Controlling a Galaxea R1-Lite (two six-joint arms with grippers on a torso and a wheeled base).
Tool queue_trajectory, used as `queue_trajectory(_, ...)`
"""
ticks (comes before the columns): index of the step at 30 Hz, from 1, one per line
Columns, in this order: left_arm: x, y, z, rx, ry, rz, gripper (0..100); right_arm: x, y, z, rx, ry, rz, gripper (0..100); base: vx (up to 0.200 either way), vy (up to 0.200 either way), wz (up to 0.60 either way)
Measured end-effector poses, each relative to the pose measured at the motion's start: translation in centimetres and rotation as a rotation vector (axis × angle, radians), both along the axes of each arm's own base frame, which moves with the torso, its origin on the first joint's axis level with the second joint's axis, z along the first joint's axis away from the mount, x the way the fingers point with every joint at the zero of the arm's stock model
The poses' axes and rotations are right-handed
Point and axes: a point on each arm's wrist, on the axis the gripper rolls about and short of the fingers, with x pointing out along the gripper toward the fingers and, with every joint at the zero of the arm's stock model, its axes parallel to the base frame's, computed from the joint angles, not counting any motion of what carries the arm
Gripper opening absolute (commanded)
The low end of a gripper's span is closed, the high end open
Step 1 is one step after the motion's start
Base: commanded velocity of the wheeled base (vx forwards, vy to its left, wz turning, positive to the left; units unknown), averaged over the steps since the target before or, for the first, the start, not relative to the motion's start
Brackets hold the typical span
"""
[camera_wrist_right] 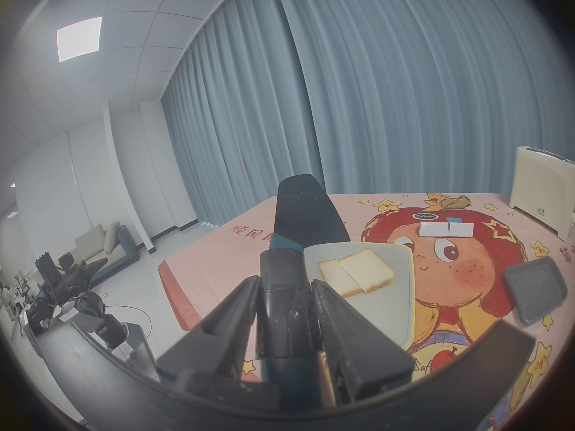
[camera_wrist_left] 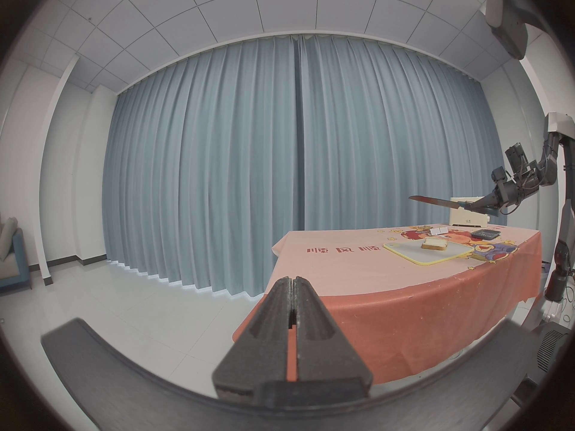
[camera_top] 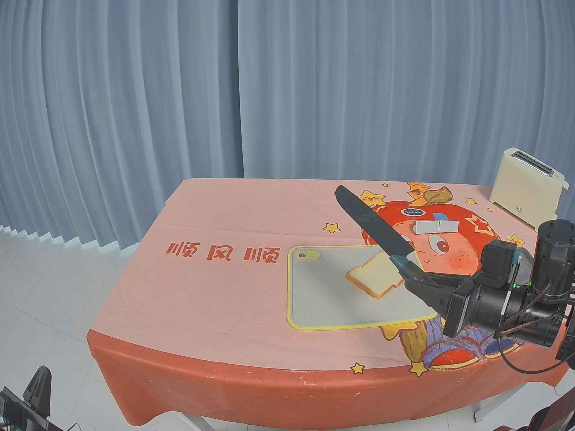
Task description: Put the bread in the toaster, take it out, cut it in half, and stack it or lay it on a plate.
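Observation:
The bread (camera_wrist_right: 356, 270) lies on the yellow-rimmed cutting board (camera_top: 323, 300) as two pieces side by side; its far right end is partly hidden by the knife. My right gripper (camera_top: 414, 273) is shut on the handle of a black knife (camera_top: 371, 222), whose blade slants up and back over the bread without touching it. In the right wrist view the blade (camera_wrist_right: 308, 208) points away past the gripper (camera_wrist_right: 286, 288). The cream toaster (camera_top: 527, 193) stands at the table's far right corner. My left gripper (camera_wrist_left: 291, 330) hangs shut and empty, low, off the table's near left side.
A dark grey square plate (camera_wrist_right: 535, 288) sits on the cloth to the right of the board. Two small white blocks (camera_top: 436, 227) lie behind the board. The pink-clothed table (camera_top: 227, 294) has free room on its left half. Curtains hang behind.

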Motion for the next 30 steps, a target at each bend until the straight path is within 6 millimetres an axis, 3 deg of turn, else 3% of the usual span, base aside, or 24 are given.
queue_trajectory(30, 0.0, 0.0, 0.0, 0.000, 0.001, 0.000, 0, 0.5, 0.7, -1.0, -0.023, 0.040, 0.010, 0, 0.000, 0.000, 0.00)
